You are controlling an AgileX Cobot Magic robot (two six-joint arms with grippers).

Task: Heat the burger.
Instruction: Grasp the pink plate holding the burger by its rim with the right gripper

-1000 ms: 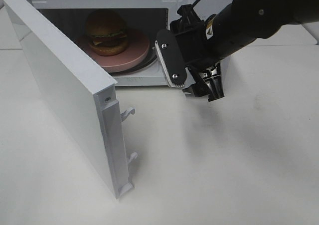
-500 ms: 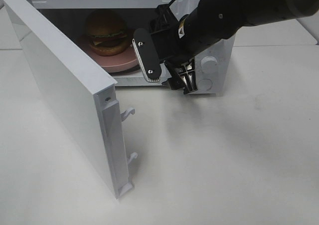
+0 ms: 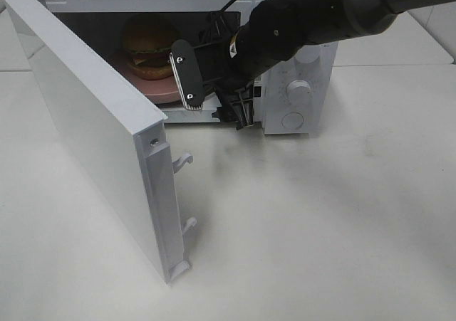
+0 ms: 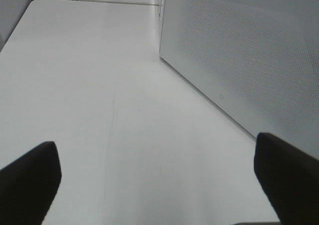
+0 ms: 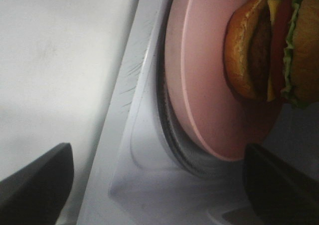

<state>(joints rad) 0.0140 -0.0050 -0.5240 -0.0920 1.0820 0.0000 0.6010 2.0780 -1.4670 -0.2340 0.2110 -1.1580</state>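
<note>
Burger (image 3: 148, 47) on plate (image 3: 165, 86) inside microwave (image 3: 298, 79)

The swung-out door (image 3: 100, 136) walls the left approach, while the microwave (image 3: 296, 86) mouth's right side stays open.

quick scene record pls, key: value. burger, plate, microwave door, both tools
burger: inside microwave, on pink plate
plate: on turntable in the cavity
door: swung wide open
right tool: open, empty, at cavity mouth, facing plate
left tool: open, empty, over bare table beside the microwave's open door
</note>
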